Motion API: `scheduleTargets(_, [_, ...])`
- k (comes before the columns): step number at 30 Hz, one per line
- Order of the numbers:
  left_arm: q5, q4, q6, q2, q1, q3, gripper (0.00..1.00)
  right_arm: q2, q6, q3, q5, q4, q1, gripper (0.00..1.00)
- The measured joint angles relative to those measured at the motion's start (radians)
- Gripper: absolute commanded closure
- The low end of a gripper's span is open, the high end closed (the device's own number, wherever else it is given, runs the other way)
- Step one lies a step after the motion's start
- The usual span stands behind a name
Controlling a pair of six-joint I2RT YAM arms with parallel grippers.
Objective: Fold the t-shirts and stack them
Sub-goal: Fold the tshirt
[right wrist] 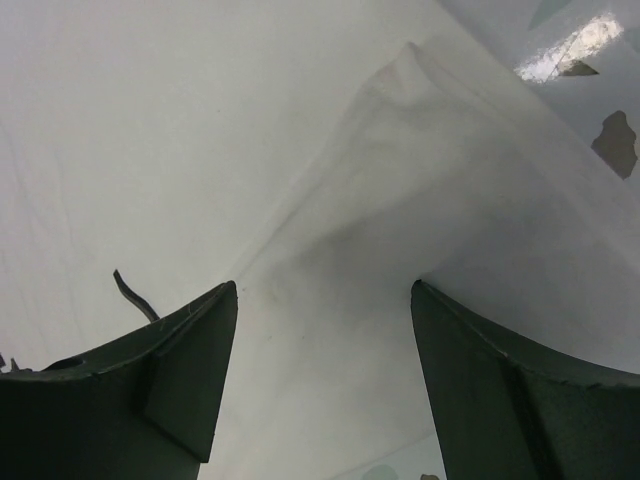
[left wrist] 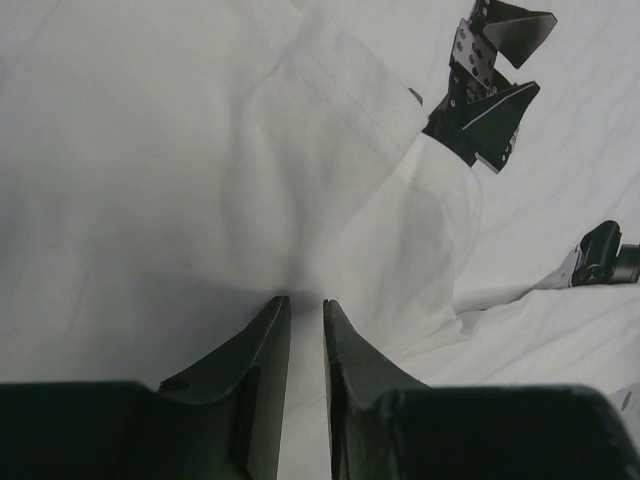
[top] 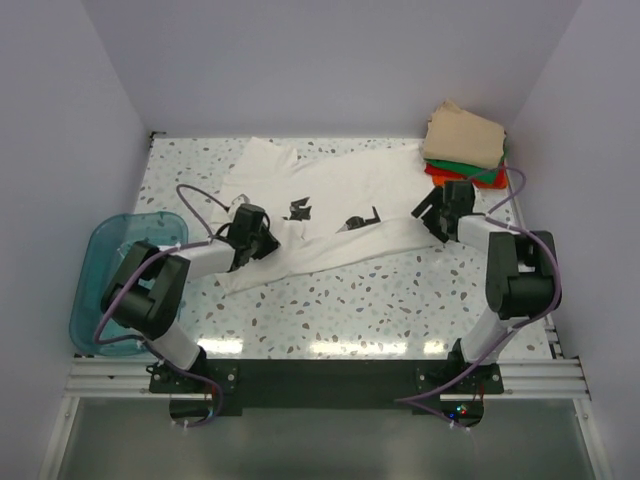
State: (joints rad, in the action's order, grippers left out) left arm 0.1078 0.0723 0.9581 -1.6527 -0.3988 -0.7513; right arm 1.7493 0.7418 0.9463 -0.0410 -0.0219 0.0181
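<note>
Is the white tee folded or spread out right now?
Spread out, not folded: the white t-shirt lies open across the table, black print showing, edges rumpled.

The white tee (top: 320, 215) lies rumpled before me, maybe half folded; tan tee (top: 462, 138), green tee (top: 472, 172), orange-red tee (top: 441, 179) stacked far right.

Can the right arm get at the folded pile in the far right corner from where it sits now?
Probably yes. The folded pile lies just beyond the right gripper, with nothing standing between them. Its jaws stand open over the white t-shirt, so nothing seems to tie it down.
</note>
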Motion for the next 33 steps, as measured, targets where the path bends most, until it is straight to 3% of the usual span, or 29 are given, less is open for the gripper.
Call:
scheduleTargets(13, [0.026, 0.035, 0.074, 0.246, -0.003, 0.261, 0.75, -0.318, 0.096, -0.328, 0.000, 0.001, -0.037, 0.27])
scheduleTargets(21, [0.031, -0.037, 0.106, 0.467, -0.019, 0.409, 0.72, -0.721, 0.150, -0.526, -0.034, -0.267, -0.051, 0.28])
scheduleTargets(26, [0.043, -0.132, 0.098, 0.576, -0.021, 0.434, 0.57, -0.962, 0.149, -0.535, -0.058, -0.450, -0.056, 0.27])
scheduleTargets(29, [0.062, -0.203, 0.078, 0.602, -0.020, 0.402, 0.50, -0.951, 0.106, -0.483, -0.041, -0.469, -0.057, 0.27])
scheduleTargets(33, [0.089, -0.285, 0.012, 0.544, 0.013, 0.210, 0.48, -0.726, 0.010, -0.285, 0.013, -0.473, -0.057, 0.27])
